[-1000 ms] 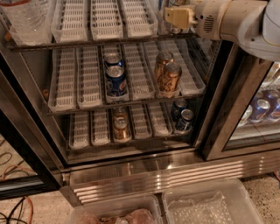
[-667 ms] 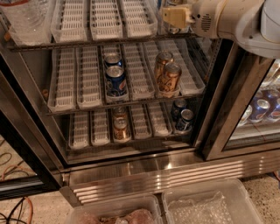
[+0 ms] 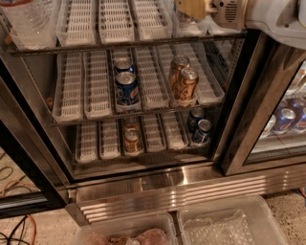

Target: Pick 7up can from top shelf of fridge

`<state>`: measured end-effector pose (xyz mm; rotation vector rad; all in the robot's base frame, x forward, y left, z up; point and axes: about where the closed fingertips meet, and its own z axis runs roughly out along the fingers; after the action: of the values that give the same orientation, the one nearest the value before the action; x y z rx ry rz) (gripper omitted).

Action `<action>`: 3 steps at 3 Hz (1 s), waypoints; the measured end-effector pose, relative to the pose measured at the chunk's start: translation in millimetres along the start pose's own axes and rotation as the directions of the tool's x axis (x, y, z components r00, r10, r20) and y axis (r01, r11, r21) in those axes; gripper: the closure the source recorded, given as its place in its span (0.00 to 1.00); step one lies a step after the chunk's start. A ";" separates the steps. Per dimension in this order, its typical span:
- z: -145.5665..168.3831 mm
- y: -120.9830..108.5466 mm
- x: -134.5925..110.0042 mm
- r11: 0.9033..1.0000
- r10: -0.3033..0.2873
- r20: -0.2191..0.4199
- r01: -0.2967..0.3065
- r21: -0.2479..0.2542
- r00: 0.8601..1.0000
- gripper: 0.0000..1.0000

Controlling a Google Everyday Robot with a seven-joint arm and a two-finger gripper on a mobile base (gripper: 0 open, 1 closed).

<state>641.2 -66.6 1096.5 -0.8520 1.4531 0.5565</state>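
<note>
The fridge stands open with three wire racks. The top shelf carries whitish ribbed plastic lanes, and the lanes in view hold no cans. My gripper is at the top right of the camera view, at the right end of the top shelf, on the white arm. Only its tan base shows; the rest is cut off by the frame's top edge. The 7up can is not visible: it is hidden or out of view.
Blue Pepsi cans and golden-brown cans sit on the middle rack, with more cans on the bottom rack. A glass-fronted cooler with blue cans stands to the right. Clear plastic bins lie on the floor in front. A clear container sits at the top left.
The gripper and arm have shifted slightly up toward the frame's top edge. The cans on the racks have not moved.
</note>
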 end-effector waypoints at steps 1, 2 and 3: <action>-24.7 4.1 -5.8 0.997 -0.059 -0.059 0.056 -0.050 0.996 1.00; -47.3 8.1 -3.9 0.987 -0.104 -0.122 0.086 -0.139 0.987 1.00; -60.7 25.2 5.6 0.963 -0.126 -0.178 0.077 -0.258 0.976 1.00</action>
<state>584.3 -99.6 1092.0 -1.2021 1.5232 0.6003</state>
